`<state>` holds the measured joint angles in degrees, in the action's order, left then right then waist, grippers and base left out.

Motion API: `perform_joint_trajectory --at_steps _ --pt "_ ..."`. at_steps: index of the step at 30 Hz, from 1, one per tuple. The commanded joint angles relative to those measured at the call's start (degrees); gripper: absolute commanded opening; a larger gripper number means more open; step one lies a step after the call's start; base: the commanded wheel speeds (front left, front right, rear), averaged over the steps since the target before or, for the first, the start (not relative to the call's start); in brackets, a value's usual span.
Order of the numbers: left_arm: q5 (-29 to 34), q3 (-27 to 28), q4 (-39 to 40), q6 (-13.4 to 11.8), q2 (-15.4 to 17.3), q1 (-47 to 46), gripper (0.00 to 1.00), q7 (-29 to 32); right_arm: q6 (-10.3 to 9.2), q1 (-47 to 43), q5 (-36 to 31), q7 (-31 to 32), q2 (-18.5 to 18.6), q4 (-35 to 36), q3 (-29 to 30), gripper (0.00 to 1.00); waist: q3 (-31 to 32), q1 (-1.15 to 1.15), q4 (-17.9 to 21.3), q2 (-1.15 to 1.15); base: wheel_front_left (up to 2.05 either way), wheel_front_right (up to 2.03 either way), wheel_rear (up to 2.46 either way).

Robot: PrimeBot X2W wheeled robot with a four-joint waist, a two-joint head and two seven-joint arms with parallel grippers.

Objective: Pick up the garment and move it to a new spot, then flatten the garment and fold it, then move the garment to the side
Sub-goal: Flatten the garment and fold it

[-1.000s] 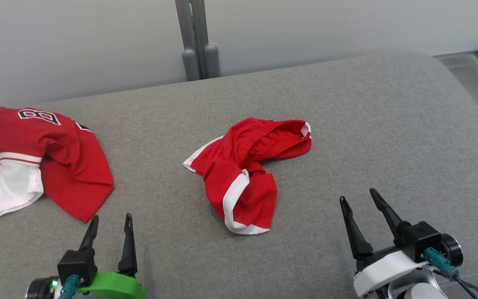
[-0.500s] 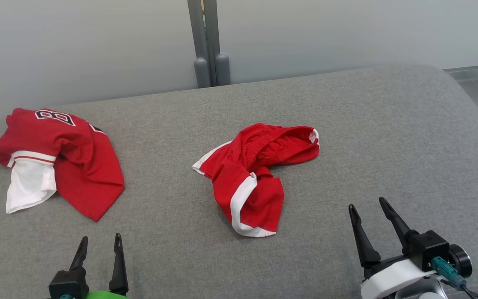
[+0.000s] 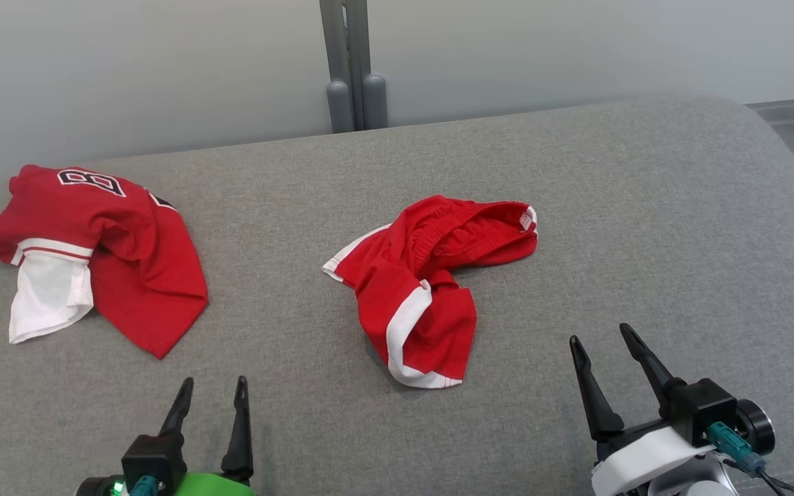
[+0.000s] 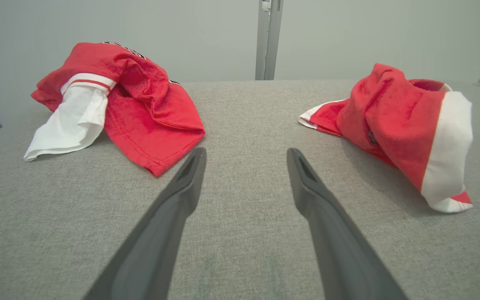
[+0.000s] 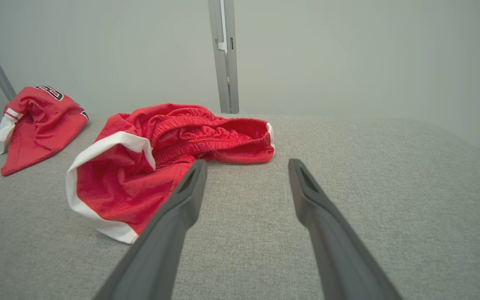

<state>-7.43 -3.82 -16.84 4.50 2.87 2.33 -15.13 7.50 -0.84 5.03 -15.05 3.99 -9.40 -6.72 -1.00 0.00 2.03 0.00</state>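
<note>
Lying crumpled on grey cushion, red shorts sit untouched.

The red shorts with white trim lie crumpled, elastic waistband gaping. They rest near the middle of the grey cushion.

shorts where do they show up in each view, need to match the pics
Head view: shorts at centre, crumpled.
Left wrist view: shorts at the right, mid-height.
Right wrist view: shorts left of centre, mid-height.
Shared landmark: the grey post against the wall, at top centre in all three views.
</note>
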Motion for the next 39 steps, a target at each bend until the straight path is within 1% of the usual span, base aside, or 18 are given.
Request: perform_joint_trajectory --at_steps 1,4,8,10,14,19,22,27,29,30,31,33,35,37,39 --pt "-0.64 -0.58 0.04 0.33 0.08 -1.13 1.0 -0.05 -0.02 0.54 -0.26 -0.17 0.14 -0.05 -0.15 1.0 -0.3 0.0 0.2 0.0 0.0 0.0 0.0" --pt "-2.4 -3.74 0.48 1.01 0.07 -2.85 1.0 -0.05 -0.02 1.28 -0.05 -0.17 0.33 0.13 -0.52 1.0 -1.54 0.0 0.67 0.0 0.0 0.0 0.0" --pt "-4.03 -10.98 0.42 2.06 0.07 -5.36 1.0 -0.05 -0.02 2.05 0.08 -0.17 0.47 0.23 -0.8 1.0 -3.01 0.0 1.65 0.0 0.0 0.0 0.0" --pt "-4.87 -14.81 -0.37 2.46 0.08 -6.77 1.0 -0.05 -0.02 2.62 0.24 -0.17 0.53 0.1 -0.84 1.0 -3.82 0.0 2.36 0.0 0.0 0.0 0.0" --pt "-6.39 -20.47 -3.76 2.81 0.18 -9.21 1.0 -0.05 -0.02 3.48 0.37 -0.17 0.57 0.03 -1.26 1.0 -5.09 0.0 4.04 0.0 0.0 0.0 0.0" --pt "-9.7 -24.58 -10.98 2.84 0.18 -11.86 1.0 -0.04 -0.02 4.31 0.42 -0.17 0.69 0.31 -1.49 1.0 -6.54 0.0 6.39 0.0 0.0 0.0 0.0" --pt "-12.47 -26.37 -15.92 1.97 0.17 -14.2 1.0 -0.05 -0.02 4.71 0.51 -0.17 0.72 0.35 -1.67 1.0 -7.3 0.0 7.86 0.0 0.0 0.0 0.0" --pt "-16.71 -27.61 -19.27 0.51 0.17 -17.54 1.0 -0.04 -0.02 4.75 0.62 -0.17 0.9 0.43 -1.47 1.0 -8.28 0.0 9.33 0.0 0.0 0.0 0.0" --pt "-18.1 -27.98 -19.77 0.44 0.16 -18.85 1.0 -0.05 -0.02 5.04 0.69 -0.17 0.96 0.49 -1.5 1.0 -8.73 0.0 9.75 0.0 0.0 0.0 0.0" --pt "-18.54 -28.28 -19.98 0.36 0.15 -19.38 0.2 -0.05 -0.02 5.22 0.73 -0.17 0.96 0.55 -1.45 1.0 -8.9 0.0 9.86 0.0 0.0 0.0 0.0" --pt "-19.17 -28.57 -20.39 0.38 0.16 -19.72 0.0 -0.05 -0.02 5.31 0.76 -0.17 0.98 0.57 -1.4 1.0 -9.02 0.0 9.9 0.0 0.0 0.0 0.0" --pt "-19.24 -29.1 -21.3 0.27 0.18 -20.78 0.0 -0.05 -0.02 5.36 0.63 -0.17 0.93 0.67 -1.08 1.0 -9.24 0.0 9.76 0.0 0.0 0.0 0.0" --pt "-17.4 -29.08 -21.43 -0.44 0.18 -22.27 0.0 -0.05 -0.02 5.22 0.55 -0.17 0.78 0.73 -0.58 1.0 -9.22 0.0 9.12 0.0 0.0 0.0 0.0" --pt "-15.21 -28.21 -21.98 -1.53 0.21 -22.87 0.0 -0.05 -0.02 5.09 0.84 -0.17 0.56 0.7 -0.23 1.0 -9.04 0.0 8.2 0.0 0.0 0.0 0.0" --pt "-13.05 -27.18 -21.57 -2.59 0.96 -24.04 0.0 -0.05 -0.02 4.85 0.97 -0.17 0.38 0.71 0.02 1.0 -8.64 0.0 6.92 0.0 0.0 0.0 0.0"
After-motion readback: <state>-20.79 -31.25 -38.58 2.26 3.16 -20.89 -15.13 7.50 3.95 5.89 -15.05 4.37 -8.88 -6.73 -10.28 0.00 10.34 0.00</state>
